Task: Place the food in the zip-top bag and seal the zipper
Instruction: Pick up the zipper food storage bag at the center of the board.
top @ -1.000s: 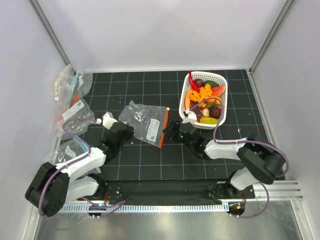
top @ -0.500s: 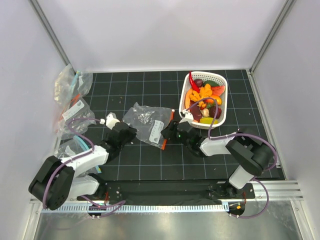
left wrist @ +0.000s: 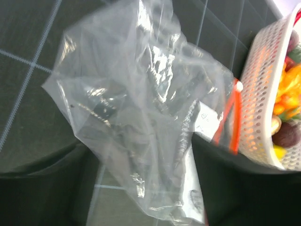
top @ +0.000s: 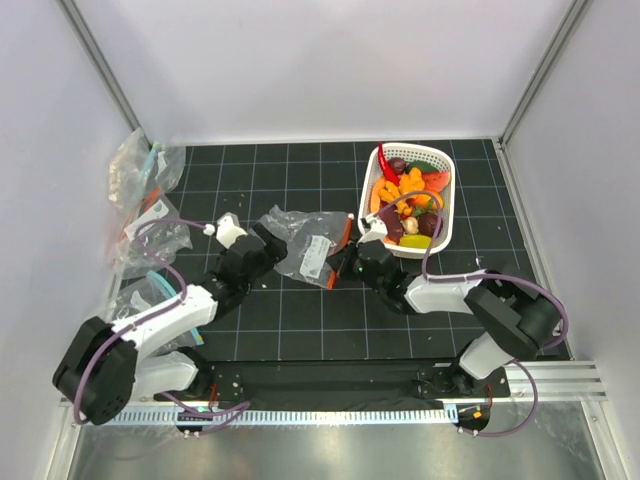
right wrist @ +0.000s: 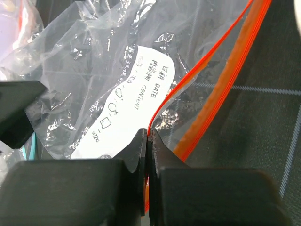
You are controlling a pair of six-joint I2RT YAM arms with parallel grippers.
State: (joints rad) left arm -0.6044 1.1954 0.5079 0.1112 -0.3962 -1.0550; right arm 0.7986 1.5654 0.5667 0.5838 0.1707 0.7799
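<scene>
The clear zip-top bag [top: 300,245] lies crumpled on the black mat, left of the basket. Its red-orange zipper [top: 338,252] runs along its right edge. My right gripper [top: 345,262] is shut on that edge; in the right wrist view the pads [right wrist: 148,136] pinch one lip of the zipper [right wrist: 225,80] beside the white label. My left gripper [top: 268,240] is open at the bag's left side. In the left wrist view the bag [left wrist: 141,108] billows between its wide-apart fingers [left wrist: 146,188]. The food [top: 405,190] is piled in the white basket.
The white lattice basket [top: 447,190] stands at the back right, close to the bag's zipper end [left wrist: 229,123]. Other clear bags [top: 140,170] lie against the left wall. White walls enclose the mat on three sides.
The right gripper has shut on the bag's zipper edge. The left gripper has opened and pushed forward over the bag. The bag has bunched up and shifted towards the basket.
</scene>
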